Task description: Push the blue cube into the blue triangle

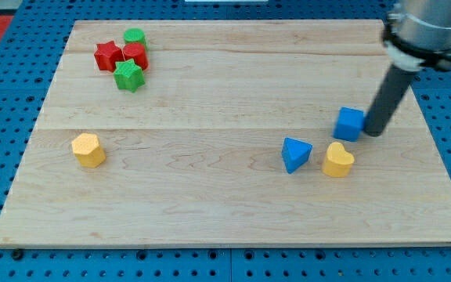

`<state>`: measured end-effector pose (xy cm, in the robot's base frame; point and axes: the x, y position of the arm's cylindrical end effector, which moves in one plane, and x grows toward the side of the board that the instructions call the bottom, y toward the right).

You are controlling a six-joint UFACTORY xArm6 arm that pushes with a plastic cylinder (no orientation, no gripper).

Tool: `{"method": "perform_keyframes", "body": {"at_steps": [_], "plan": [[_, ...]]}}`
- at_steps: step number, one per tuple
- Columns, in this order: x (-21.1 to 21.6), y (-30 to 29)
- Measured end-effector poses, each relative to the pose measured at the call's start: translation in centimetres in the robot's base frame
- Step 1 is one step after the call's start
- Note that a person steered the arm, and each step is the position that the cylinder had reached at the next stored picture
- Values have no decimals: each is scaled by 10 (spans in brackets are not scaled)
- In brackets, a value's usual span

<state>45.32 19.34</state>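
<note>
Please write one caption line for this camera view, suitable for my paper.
My tip stands right of the blue cube, above the yellow heart and blue triangle.

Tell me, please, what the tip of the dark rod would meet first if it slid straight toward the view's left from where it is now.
Most likely the blue cube: my tip sits right beside it on the view's right, seemingly touching. The blue triangle lies farther left and lower, off that line.

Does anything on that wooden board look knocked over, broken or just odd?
Nothing stands out. The blue cube sits beside my tip, just up and right of the blue triangle and yellow heart. A yellow block sits alone at the view's left; the red and green blocks cluster at top left.
</note>
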Motion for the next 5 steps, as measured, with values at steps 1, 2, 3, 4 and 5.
{"method": "perform_keyframes", "body": {"at_steps": [1,2,3,4,5], "plan": [[-4,51],[-15,54],[-26,14],[-23,-28],[-5,-53]]}}
